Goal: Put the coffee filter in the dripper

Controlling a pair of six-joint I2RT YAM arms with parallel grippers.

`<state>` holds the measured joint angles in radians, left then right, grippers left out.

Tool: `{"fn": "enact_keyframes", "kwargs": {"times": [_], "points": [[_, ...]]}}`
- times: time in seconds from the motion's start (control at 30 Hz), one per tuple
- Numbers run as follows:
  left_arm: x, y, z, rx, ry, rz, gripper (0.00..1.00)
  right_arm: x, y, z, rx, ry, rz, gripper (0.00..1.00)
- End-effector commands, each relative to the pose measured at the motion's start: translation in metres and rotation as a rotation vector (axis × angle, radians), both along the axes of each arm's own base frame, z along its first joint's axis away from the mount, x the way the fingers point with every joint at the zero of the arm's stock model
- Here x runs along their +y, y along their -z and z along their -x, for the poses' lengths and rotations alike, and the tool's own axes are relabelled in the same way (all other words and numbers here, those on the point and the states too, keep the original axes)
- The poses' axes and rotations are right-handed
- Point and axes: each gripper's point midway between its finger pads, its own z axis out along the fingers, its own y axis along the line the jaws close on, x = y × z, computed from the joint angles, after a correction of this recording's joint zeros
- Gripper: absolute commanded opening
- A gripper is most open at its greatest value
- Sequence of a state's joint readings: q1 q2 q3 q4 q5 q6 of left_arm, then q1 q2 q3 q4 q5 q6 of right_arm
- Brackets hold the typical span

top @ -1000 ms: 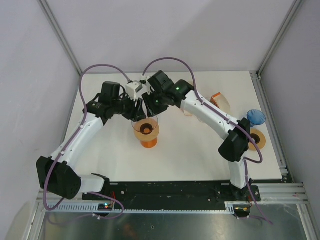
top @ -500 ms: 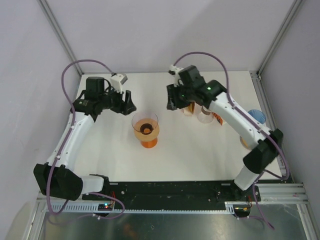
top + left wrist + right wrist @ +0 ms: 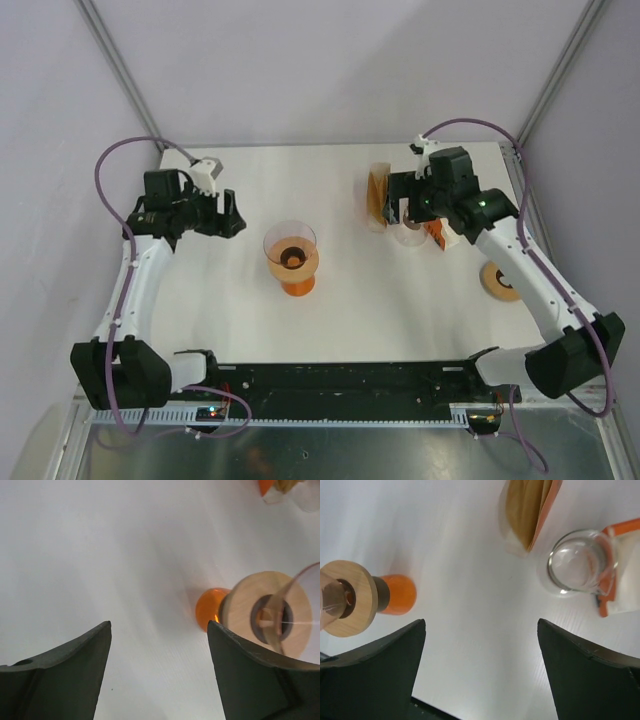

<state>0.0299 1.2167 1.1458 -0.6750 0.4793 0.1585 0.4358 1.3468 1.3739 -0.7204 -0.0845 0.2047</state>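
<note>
The dripper [image 3: 291, 258], a clear cone with a wooden collar on an orange base, stands mid-table. It also shows at the right of the left wrist view, dripper [image 3: 265, 615], and at the left of the right wrist view, dripper [image 3: 350, 600]. Whether a coffee filter lies inside the cone I cannot tell. Brown coffee filters [image 3: 377, 196] stand in an orange-edged pack at the back right, coffee filters [image 3: 526, 507]. My left gripper [image 3: 236, 213] is open and empty to the left of the dripper, left gripper [image 3: 159, 625]. My right gripper [image 3: 391, 200] is open and empty beside the pack, right gripper [image 3: 481, 621].
A clear glass vessel [image 3: 408, 233] and an orange box [image 3: 441, 236] sit just right of the filter pack, under the right wrist. A wooden ring [image 3: 500, 281] lies near the right edge. Metal frame posts stand at the table's back corners.
Both grippers have drawn back from the dripper's rim, the left one to the left and the right one to the right beside the filter pack. Both have opened wider.
</note>
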Motion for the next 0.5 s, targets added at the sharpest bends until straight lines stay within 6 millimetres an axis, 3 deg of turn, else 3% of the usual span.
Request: {"fn": "enact_keyframes", "kwargs": {"times": [0.0,0.13,0.3,0.37,0.47], "points": [[0.021,0.005,-0.007,-0.047,-0.057,-0.028,0.82,-0.011,-0.044,-0.019,-0.217,-0.013,0.004,0.99],[0.031,0.017,-0.014,-0.077,-0.113,-0.057,0.82,-0.011,-0.067,-0.039,-0.331,-0.009,-0.025,0.99],[0.039,0.023,-0.017,-0.105,-0.153,-0.082,0.82,0.007,-0.091,-0.061,-0.471,-0.082,-0.071,0.99],[0.040,0.023,-0.017,-0.114,-0.161,-0.085,0.82,0.012,-0.091,-0.071,-0.489,-0.087,-0.079,0.98],[0.041,0.026,-0.016,-0.120,-0.167,-0.087,0.82,0.013,-0.076,-0.091,-0.478,-0.055,-0.054,0.88]]}}
